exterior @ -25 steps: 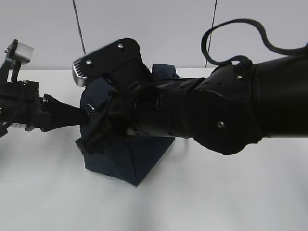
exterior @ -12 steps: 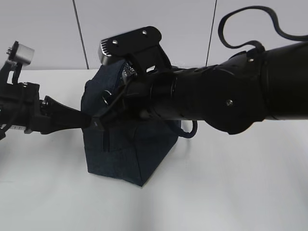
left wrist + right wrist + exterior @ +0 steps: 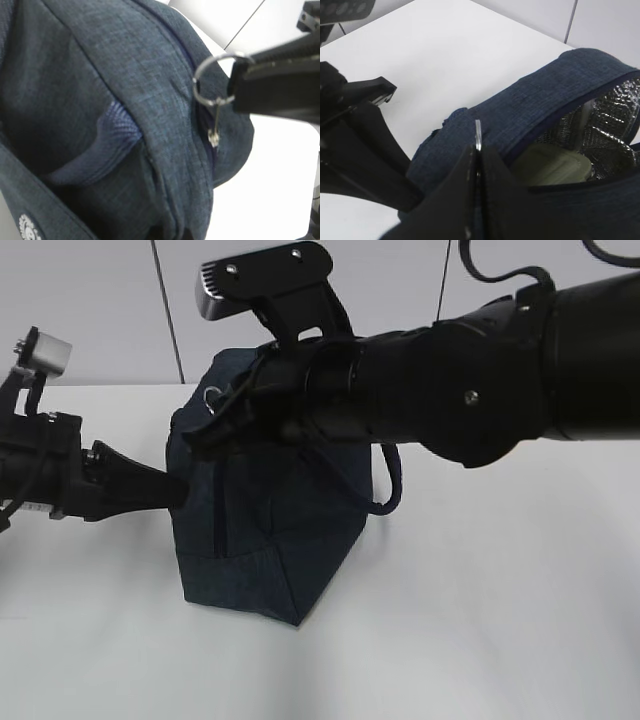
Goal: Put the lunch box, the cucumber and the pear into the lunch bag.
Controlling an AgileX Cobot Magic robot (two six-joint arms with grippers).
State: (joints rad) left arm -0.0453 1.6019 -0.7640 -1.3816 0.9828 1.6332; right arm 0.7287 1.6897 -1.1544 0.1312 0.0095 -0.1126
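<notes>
**Soft bag, small metal handle: grip the ring, brace the cloth**

Nearest the right wrist camera, the right gripper (image 3: 476, 150) has its jaws pressed together on the thin metal ring pull (image 3: 478, 131) of the zipper; the left wrist view shows the same silver ring (image 3: 212, 75) caught at its edge by a black fingertip. The ring is stiff, small and slick, so it is the sound place to take hold, but it could slide out if the pull goes sideways.

Just behind it, the dark navy woven fabric lunch bag (image 3: 270, 530) stands on the white table (image 3: 480, 630). Its cloth is limp and creases around the zipper line, so I judge it light and prone to tipping or dragging unless held. The left gripper (image 3: 180, 490) meets the bag's side wall at about mid-height; whether it pinches the fabric or only presses on it I cannot tell.

Farther in, through the opened mouth, the crinkled silver lining (image 3: 610, 120) shows, and the pale sage-green lid of the lunch box (image 3: 555, 167) lies inside the bag. That plastic box is rigid, probably light, and steadies the bag.

No cucumber or pear is visible
</notes>
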